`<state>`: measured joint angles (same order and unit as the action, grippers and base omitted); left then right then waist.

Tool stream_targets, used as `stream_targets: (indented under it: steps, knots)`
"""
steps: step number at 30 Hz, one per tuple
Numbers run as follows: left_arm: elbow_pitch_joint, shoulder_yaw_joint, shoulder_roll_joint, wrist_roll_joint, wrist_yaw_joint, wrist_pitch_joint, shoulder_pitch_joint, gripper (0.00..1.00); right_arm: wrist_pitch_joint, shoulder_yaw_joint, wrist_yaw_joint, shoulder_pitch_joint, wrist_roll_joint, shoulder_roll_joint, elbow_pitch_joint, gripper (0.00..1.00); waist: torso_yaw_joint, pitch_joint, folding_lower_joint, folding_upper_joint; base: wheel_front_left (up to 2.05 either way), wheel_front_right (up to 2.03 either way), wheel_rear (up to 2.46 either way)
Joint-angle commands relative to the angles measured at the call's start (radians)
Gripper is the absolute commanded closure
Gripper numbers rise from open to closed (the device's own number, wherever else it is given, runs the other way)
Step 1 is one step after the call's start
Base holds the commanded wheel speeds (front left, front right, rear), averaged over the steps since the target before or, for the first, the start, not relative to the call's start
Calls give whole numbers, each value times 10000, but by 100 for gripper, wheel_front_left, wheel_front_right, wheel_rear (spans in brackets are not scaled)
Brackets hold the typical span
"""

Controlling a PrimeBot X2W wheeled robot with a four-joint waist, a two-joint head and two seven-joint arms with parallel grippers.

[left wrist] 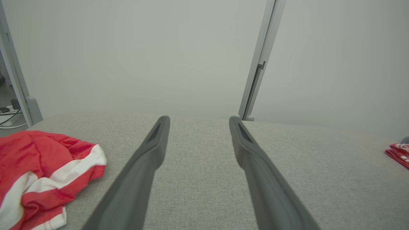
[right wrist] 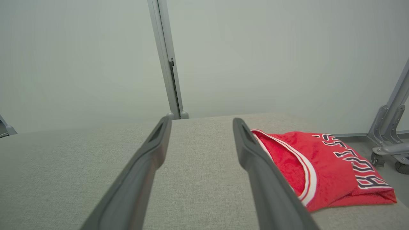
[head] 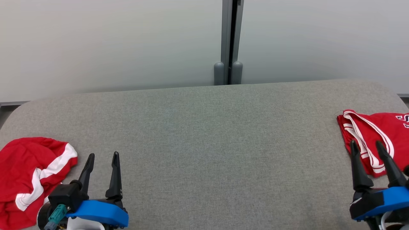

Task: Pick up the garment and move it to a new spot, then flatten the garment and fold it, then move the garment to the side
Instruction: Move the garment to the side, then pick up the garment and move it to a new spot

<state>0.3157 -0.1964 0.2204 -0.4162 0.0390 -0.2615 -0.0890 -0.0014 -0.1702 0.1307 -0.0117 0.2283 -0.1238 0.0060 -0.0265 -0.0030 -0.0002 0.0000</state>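
Crumpled garment (head: 28, 172), red with white bands, heaped at near left of grey tabletop (head: 204, 134). Left tool (head: 104, 154) just right of it, fingers wide, nothing held. Folded jersey (head: 383, 127) at right edge, well apart. Right tool (head: 366, 142) wide, empty, over jersey's near-left corner; contact unclear. Grey post (head: 228, 41) behind the far edge. Right wrist view adds jersey's dark lettering and a caster frame (right wrist: 386, 140); left wrist view adds floor cables (left wrist: 8, 115).

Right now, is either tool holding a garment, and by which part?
Nothing is held: the left tool and right tool both stand open and empty.
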Motion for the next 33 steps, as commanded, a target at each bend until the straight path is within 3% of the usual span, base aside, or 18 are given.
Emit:
stream_targets:
  steps: [1, 8, 33]
  knots:
    - [-16, 81, -9, 58, 47, -43, 32, 0, -4, 28, 1, 157, -31, 91, -98, 0, -11, -31, 2, 0, 0, 0, 0]
    - [88, 365, -230, 311, 213, -45, 213, 0, -60, 415, 1, 626, -305, 386, -64, 0, 15, -224, 2, 0, 0, 0, 0]
    - [823, 829, -609, 724, 540, -47, -55, 0, -1416, 840, 1, -50, -1110, 633, 2257, 0, 27, -209, 2, 0, 0, 0, 0]
